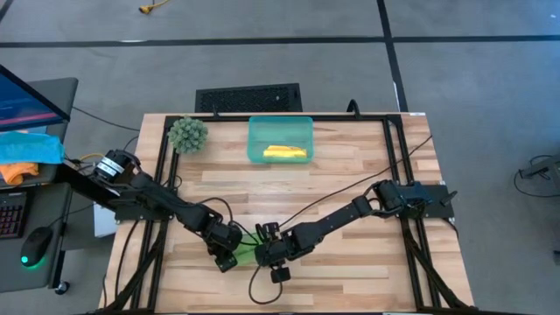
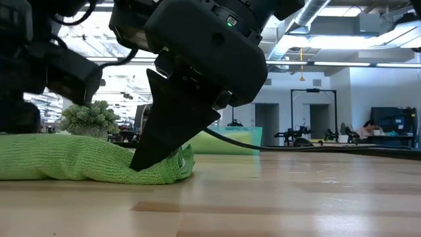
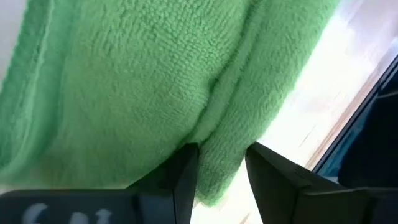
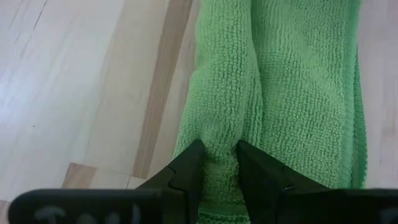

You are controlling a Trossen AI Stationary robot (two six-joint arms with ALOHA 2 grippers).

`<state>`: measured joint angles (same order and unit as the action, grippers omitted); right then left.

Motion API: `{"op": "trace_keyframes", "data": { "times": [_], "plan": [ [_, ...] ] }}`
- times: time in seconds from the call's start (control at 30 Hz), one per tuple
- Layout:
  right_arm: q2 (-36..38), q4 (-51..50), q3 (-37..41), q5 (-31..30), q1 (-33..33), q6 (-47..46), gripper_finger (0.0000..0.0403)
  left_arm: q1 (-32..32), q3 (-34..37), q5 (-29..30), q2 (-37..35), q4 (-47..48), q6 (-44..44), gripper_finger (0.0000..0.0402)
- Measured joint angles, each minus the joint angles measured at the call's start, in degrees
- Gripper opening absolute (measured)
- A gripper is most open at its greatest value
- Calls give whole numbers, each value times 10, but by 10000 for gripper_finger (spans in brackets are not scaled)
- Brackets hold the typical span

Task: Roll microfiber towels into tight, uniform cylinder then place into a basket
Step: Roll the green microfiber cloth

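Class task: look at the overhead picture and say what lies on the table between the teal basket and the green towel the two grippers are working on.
Only bare wooden table, seen in the high view, separates the basket from the green towel.

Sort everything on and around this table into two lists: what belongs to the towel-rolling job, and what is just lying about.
Part of the job:
- lime green microfiber towel, pinched by the right end effector, left end effector at it
- rolled yellow microfiber towel
- translucent teal plastic basket holding it

Lying about:
- fuzzy green ball-shaped plant
- cyan cloth
- orange cloth
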<state>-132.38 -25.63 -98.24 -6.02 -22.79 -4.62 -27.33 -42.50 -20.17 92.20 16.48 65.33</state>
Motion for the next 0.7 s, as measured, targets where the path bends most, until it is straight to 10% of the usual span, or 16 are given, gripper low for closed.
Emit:
{"op": "trace_keyframes", "data": {
  "times": [0.23, 0.43, 0.7],
  "plan": [
    [0, 2, 0, 2, 0, -1, 120, -10, -29, 48, -73, 85, -13, 119],
    [0, 2, 1, 4, 1, -1, 120, -76, -43, 218, -143, 94, -27, 119],
    [0, 3, 1, 10, 1, -10, 120, -172, -42, 354, -85, 25, -82, 118]
  ]
}}
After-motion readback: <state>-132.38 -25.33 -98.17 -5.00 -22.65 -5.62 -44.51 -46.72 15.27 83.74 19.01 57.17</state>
